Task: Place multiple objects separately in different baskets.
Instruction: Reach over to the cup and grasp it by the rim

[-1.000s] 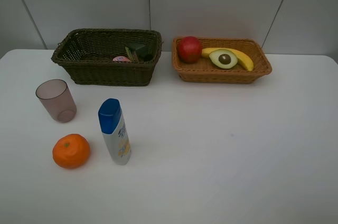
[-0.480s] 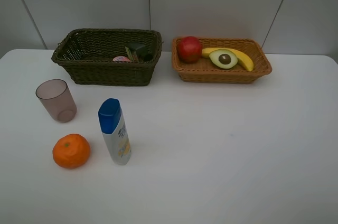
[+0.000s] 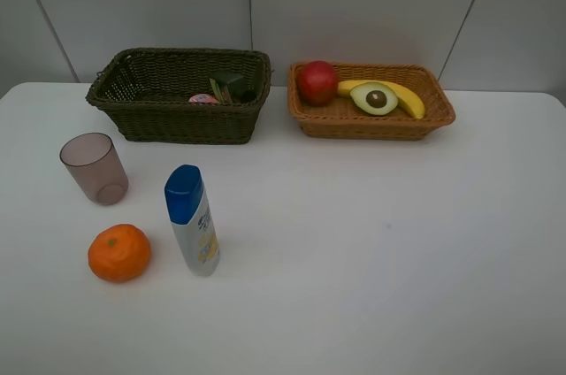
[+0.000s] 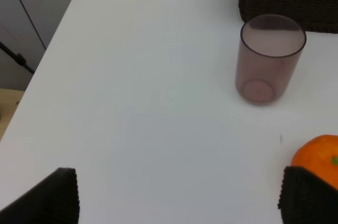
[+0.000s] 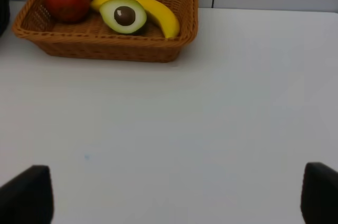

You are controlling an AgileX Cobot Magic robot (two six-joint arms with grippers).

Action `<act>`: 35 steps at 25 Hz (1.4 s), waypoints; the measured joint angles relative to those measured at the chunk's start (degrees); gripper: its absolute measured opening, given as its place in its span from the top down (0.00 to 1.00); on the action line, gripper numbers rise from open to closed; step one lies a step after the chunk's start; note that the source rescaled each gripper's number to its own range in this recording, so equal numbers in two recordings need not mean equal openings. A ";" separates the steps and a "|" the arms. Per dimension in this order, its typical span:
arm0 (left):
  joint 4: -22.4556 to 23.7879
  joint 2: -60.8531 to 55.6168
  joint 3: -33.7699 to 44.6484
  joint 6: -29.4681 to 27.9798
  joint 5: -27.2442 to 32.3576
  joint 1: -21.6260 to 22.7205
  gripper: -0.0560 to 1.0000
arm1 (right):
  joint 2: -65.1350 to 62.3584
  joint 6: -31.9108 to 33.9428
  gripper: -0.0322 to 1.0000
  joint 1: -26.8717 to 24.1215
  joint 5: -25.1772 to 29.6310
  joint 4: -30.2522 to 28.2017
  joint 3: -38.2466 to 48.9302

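Objects: eight items, five already in baskets, three loose on the table (image 3: 371, 260).

Loose, lower left of the high view:
- orange (image 3: 118, 252), nearest the front edge;
- white bottle (image 3: 192, 220), blue cap, upright, just right of the orange;
- cup (image 3: 94, 168), pinkish, translucent, upright, behind the orange.

Dark basket (image 3: 177, 118), upper left: green bottle (image 3: 232, 85) and pink bottle (image 3: 203, 99), both only partly seen over the rim.

Tan basket (image 3: 371, 126), upper right: apple (image 3: 317, 82) at its left end, avocado (image 3: 375, 97) resting against the banana (image 3: 409, 99).

Left gripper (image 4: 179, 203): jaws spread wide, nothing between them. It hangs over bare table, with the cup ahead and the orange beside one fingertip.

Right gripper (image 5: 171, 197): jaws likewise wide apart and empty, facing the tan basket across open table.

Hazards, as judged:
- The white bottle is tall and narrow. An arm reaching for the orange could brush it, or a high grip could tip it over.
- The orange is round, so an off-centre closing could send it rolling.
- The cup looks light and could skid or topple if only one finger meets it.
- The orange probably belongs with the fruit, well across the table, so a mis-sort or a drop in transit is possible.

Markings: yellow and blue print on the white bottle, too small to read; no other writing seen.
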 joint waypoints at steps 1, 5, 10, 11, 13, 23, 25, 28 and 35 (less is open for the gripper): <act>0.00 0.00 0.00 0.00 0.00 0.00 0.00 | 0.00 0.00 0.01 0.00 0.00 0.00 0.00; 0.00 0.00 0.00 0.00 0.00 0.00 0.00 | 0.00 0.00 0.01 0.00 0.00 0.00 0.00; 0.00 0.00 0.00 0.00 0.00 0.00 0.00 | 0.00 0.00 0.01 0.00 0.00 0.00 0.00; 0.00 0.00 0.00 0.00 0.00 0.00 0.00 | 0.00 0.00 0.01 0.00 0.00 0.00 0.00; 0.00 0.00 0.00 0.00 0.00 0.00 0.00 | 0.00 0.00 0.01 0.00 0.00 0.00 0.00; 0.00 0.00 0.00 0.00 0.00 0.00 0.00 | 0.00 0.00 0.01 0.00 0.00 0.00 0.00; 0.00 0.00 0.00 0.00 0.00 0.00 0.00 | 0.00 0.00 0.01 0.00 0.00 0.00 0.00; 0.00 0.00 0.00 0.00 0.00 0.00 0.00 | 0.00 0.00 0.01 0.00 0.00 0.00 0.00; 0.00 0.00 0.00 0.00 0.00 0.00 0.00 | 0.00 0.00 0.01 0.00 0.00 0.00 0.00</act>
